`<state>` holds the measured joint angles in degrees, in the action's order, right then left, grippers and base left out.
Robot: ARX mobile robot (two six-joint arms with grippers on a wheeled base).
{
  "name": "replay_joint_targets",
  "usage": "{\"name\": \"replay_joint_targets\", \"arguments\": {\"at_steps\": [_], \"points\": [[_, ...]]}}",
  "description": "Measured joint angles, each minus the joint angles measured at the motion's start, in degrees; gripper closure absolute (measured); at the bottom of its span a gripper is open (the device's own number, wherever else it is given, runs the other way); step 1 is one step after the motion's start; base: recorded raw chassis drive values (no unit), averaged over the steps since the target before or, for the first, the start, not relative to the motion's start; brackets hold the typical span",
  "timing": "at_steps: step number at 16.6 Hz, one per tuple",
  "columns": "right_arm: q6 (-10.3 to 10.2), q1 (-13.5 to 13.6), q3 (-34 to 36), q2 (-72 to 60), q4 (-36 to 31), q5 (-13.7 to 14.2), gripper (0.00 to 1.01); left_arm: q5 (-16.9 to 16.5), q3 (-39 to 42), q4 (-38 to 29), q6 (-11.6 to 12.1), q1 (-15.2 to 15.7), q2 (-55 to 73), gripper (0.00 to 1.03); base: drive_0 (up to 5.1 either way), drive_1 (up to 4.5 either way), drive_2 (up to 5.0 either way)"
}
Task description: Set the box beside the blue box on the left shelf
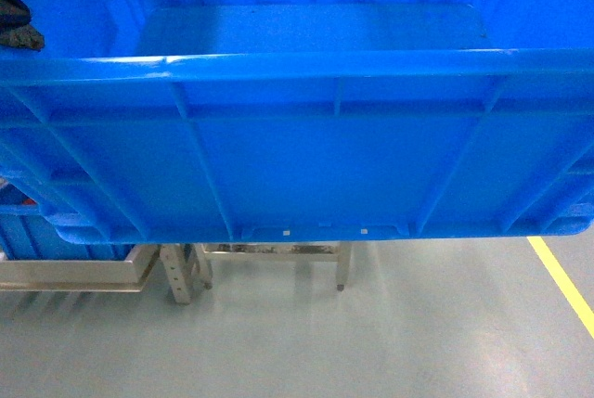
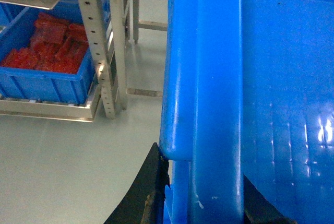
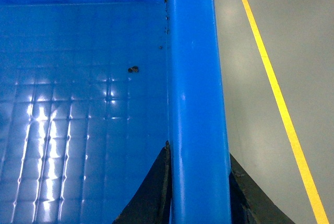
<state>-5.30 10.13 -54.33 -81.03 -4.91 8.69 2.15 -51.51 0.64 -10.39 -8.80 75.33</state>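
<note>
box [image 1: 306, 157] cropped on all sides but the bottom, hiding part of the shelving [image 1: 186, 273] behind, left hand [image 1: 19, 22] mostly off-frame

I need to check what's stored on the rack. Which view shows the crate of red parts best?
The left wrist view: the crate of red parts sits open-topped on a low metal rack. The head view shows only a blue sliver at lower left; the right wrist view shows none.

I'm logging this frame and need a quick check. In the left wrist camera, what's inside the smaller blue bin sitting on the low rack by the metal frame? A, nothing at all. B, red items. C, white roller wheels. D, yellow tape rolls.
B: the left wrist view shows the smaller blue bin heaped with red items, off to the left of the box whose rim the left gripper clamps.
</note>
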Motion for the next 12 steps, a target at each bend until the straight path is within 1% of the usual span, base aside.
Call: {"name": "replay_joint_targets", "arguments": {"at_steps": [3, 5, 12], "points": [[0.0, 0.0, 0.0, 0.02, -0.15, -0.02, 0.82, 0.0, 0.0, -0.13, 0.02, 0.0, 0.0, 0.86, -4.9, 2.46, 2.5], [0.0, 0.0, 0.0, 0.0, -0.04, -0.02, 0.82, 0.02, 0.0, -0.09, 0.02, 0.0, 0.0, 0.86, -5.0, 1.45, 3.3], [0.0, 0.0, 0.0, 0.0, -0.07, -0.07, 0.82, 0.02, 0.0, -0.02, -0.02, 0.0, 0.0, 0.86, -4.7, 0.97, 3.8]]}}
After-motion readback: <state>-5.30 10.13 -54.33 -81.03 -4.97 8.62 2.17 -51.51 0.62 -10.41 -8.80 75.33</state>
